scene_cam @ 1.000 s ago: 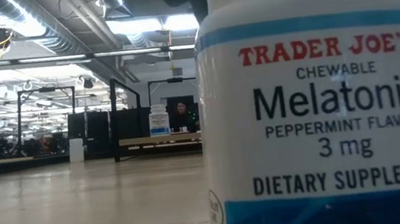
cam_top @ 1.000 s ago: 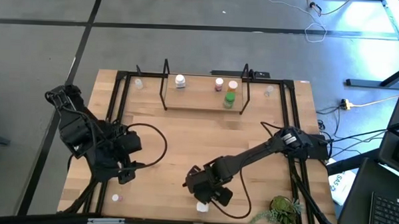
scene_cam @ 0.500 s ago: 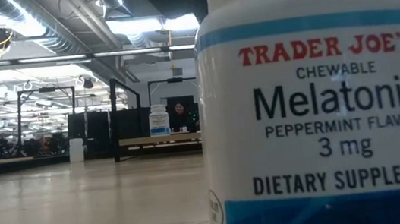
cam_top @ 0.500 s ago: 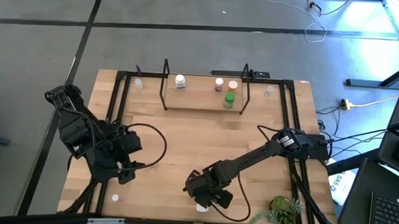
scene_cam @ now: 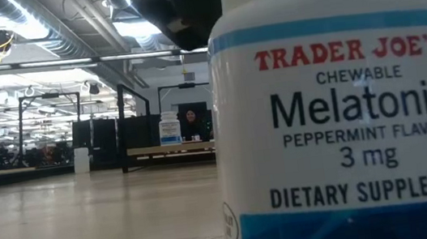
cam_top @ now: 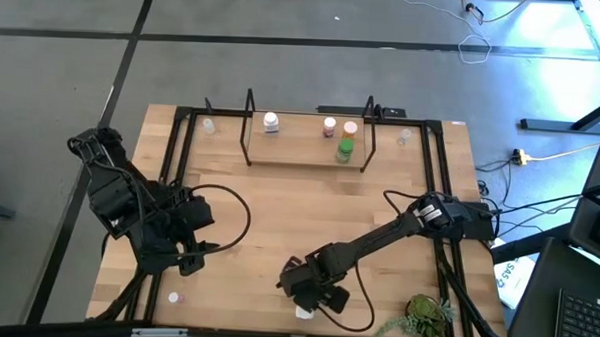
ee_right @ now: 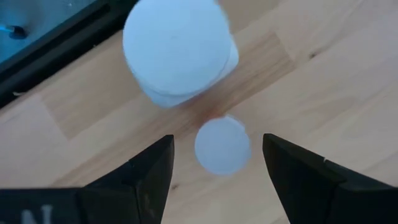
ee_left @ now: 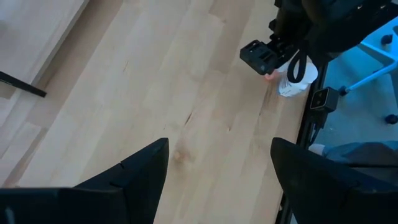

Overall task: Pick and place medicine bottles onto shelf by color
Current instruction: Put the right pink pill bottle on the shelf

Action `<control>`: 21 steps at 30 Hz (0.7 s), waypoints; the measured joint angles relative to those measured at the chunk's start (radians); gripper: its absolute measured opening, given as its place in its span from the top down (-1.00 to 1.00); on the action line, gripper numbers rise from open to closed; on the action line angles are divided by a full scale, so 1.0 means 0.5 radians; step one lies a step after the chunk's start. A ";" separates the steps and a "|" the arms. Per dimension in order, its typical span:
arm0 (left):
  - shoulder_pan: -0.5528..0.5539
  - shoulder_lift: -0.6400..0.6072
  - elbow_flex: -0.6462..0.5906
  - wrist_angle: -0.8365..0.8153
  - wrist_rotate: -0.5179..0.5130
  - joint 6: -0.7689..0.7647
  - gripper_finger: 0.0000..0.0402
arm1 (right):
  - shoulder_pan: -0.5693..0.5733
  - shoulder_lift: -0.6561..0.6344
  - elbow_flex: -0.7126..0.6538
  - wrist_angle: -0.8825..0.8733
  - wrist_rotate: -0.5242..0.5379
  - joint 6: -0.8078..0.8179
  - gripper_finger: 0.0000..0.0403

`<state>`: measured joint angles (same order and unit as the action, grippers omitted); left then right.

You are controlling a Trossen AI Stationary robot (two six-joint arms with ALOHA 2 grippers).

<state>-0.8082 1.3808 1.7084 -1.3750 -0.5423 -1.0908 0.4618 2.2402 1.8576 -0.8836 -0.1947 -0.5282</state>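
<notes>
Where ducts run overhead, wooden tabletop (scene_cam: 88, 225).

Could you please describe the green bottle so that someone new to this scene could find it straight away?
At the table's far edge stands the small light-wood shelf with black wire uprights. Toward its right end, nearer the front edge, sits the small green cylindrical bottle. Its neighbours are white, pink or orange-capped; it alone is green.

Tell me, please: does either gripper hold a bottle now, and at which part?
Nothing is held. The right gripper stands open above a small white-capped bottle; the left gripper is open and empty.
</notes>
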 joint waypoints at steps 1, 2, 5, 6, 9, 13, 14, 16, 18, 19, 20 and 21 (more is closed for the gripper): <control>-0.001 0.000 0.000 0.000 0.000 -0.001 -0.37 | 0.000 0.000 0.000 0.011 0.000 0.000 -0.21; -0.001 0.000 0.000 0.000 0.000 -0.001 -0.37 | 0.000 0.000 0.000 0.011 0.001 0.000 -0.19; 0.000 0.000 0.000 0.000 0.000 -0.002 -0.37 | 0.000 0.000 0.000 0.020 0.001 -0.001 -0.10; -0.001 0.000 0.000 0.000 0.000 -0.002 -0.37 | 0.000 0.000 0.000 0.020 0.001 -0.001 -0.07; -0.001 0.000 0.000 0.000 0.000 -0.002 -0.37 | 0.000 0.000 0.000 0.019 0.001 -0.001 0.04; 0.000 0.000 0.000 0.000 0.000 -0.002 -0.37 | 0.000 0.000 0.000 0.018 0.001 -0.001 0.16; -0.001 0.000 0.000 0.000 0.000 -0.001 -0.37 | 0.000 0.000 0.000 0.019 0.001 -0.001 0.19; 0.000 0.000 0.000 0.000 0.000 0.000 -0.37 | 0.000 0.000 0.000 0.018 0.001 -0.001 0.23; -0.001 0.000 0.000 0.000 0.000 0.000 -0.37 | 0.000 0.000 0.000 0.019 0.001 -0.001 0.27; 0.000 0.000 0.000 0.000 0.000 0.001 -0.37 | 0.000 0.000 0.000 0.019 0.001 -0.001 0.29; 0.000 0.000 0.000 0.000 0.000 0.001 -0.37 | 0.000 0.000 0.000 0.019 0.000 -0.001 0.31; 0.000 0.000 0.000 0.000 0.000 0.000 -0.37 | 0.000 0.000 0.000 0.019 0.001 -0.001 0.33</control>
<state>-0.8084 1.3808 1.7084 -1.3750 -0.5423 -1.0908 0.4618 2.2402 1.8576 -0.8740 -0.1942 -0.5285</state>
